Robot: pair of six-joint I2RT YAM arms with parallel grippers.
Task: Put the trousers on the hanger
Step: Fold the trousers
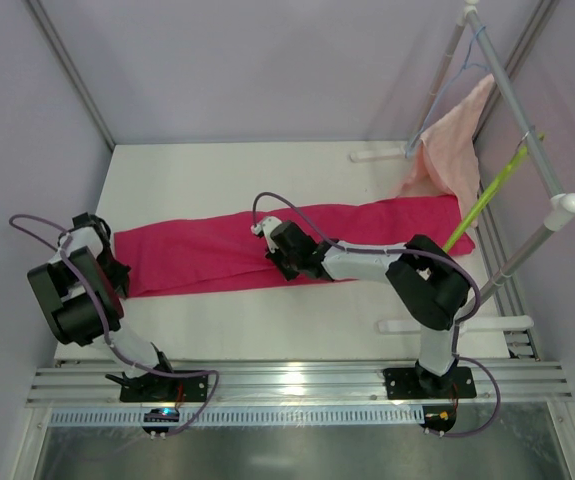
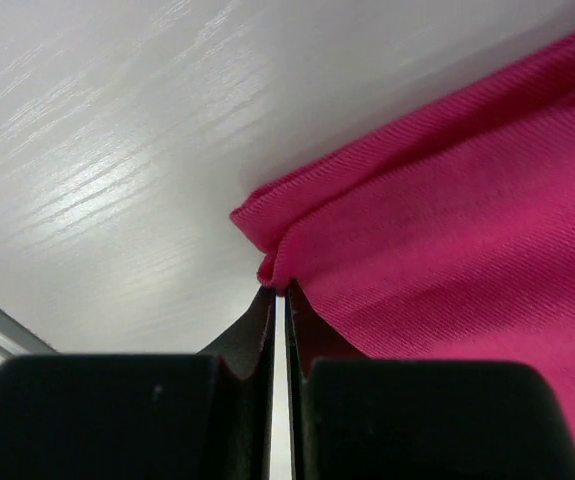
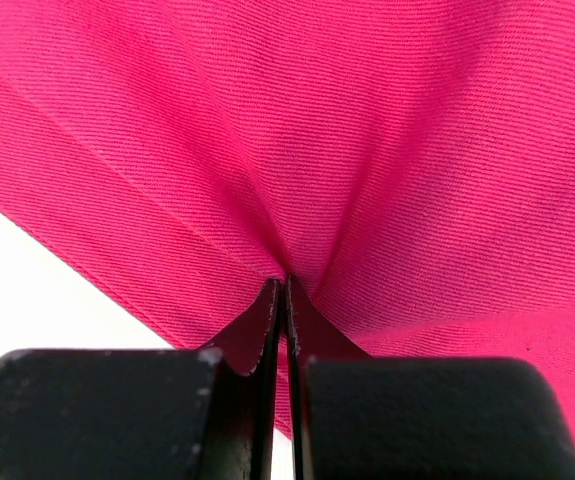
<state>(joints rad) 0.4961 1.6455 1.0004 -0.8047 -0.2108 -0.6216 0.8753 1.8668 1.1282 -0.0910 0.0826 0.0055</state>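
The trousers (image 1: 197, 262) lie flat in a long band across the counter (image 1: 267, 175). Their right end reaches the green hanger (image 1: 482, 205), which hangs tilted from the white rail (image 1: 527, 130) beside a pale pink towel (image 1: 452, 140).

The left gripper (image 2: 279, 292) is closed to a thin slit, with the folded corner at the trousers' left end nipped at its very tips. The right gripper (image 3: 285, 283) is also closed, pinching the cloth mid-length, and creases fan out from the pinch.

The left hold looks the weaker one. With so little fabric between the tips, the corner could slip free once the weight comes up. The right pinch may have only the top layer, so the lower one could sag away. A long trailing end swung towards the rail could also snag the towel or knock the hanger askew.
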